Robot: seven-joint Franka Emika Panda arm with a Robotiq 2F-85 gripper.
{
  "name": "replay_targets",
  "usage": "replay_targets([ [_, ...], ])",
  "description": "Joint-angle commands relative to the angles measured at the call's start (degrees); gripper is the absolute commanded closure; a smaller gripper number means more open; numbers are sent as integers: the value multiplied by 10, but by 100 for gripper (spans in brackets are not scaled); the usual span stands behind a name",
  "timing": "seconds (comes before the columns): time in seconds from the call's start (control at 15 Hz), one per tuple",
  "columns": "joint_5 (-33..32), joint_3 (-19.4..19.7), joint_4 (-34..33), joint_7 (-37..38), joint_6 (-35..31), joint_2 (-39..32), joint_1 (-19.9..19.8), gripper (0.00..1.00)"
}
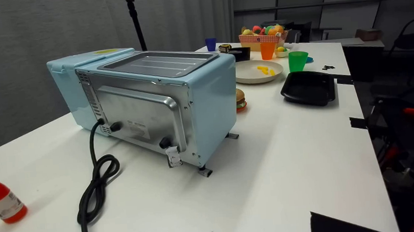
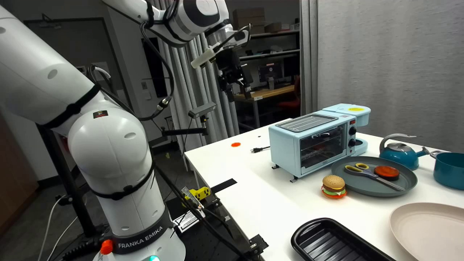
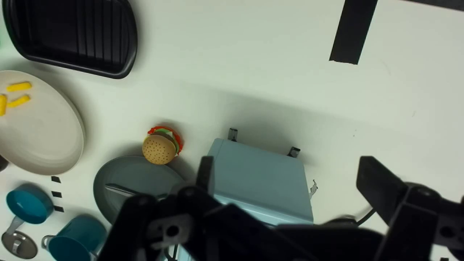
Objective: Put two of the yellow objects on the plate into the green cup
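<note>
Closest to us in the wrist view is the gripper, spread wide, well above the table. In an exterior view we look past the toaster oven to the black tray, then the plate, where yellow objects lie, three as best we can tell. Just behind the black tray the green cup stands upright, with an orange cup farther back

White arm, black straps, black pincer, FRANKA EMIKA lettering

Grey curtains flank dim shelves and a desk.
</note>
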State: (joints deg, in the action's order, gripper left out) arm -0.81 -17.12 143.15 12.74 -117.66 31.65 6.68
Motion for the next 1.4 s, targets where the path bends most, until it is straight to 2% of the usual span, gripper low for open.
replay_targets([
  [0.0, -6, 10, -1, 5, 1, -2, 11, 0],
  [0.47, -11, 4, -5, 31, 18, -3, 5, 0],
  [0.53, -50, 18, -72, 22, -18, -106, -40, 0],
  [0.67, -76, 26, -96, 37, -18, -135, -55, 0],
  [0.8, -102, 44, -146, 46, -17, -196, -74, 0],
  [1.07, -148, 89, -267, 57, -4, -324, -86, 0],
  [1.13, -155, 86, -302, 55, 1, -356, -101, 0],
  [1.2, -162, 114, -334, 57, 11, -385, -85, 0],
  [1.33, -160, 141, -397, 51, 31, -441, -83, 0],
])
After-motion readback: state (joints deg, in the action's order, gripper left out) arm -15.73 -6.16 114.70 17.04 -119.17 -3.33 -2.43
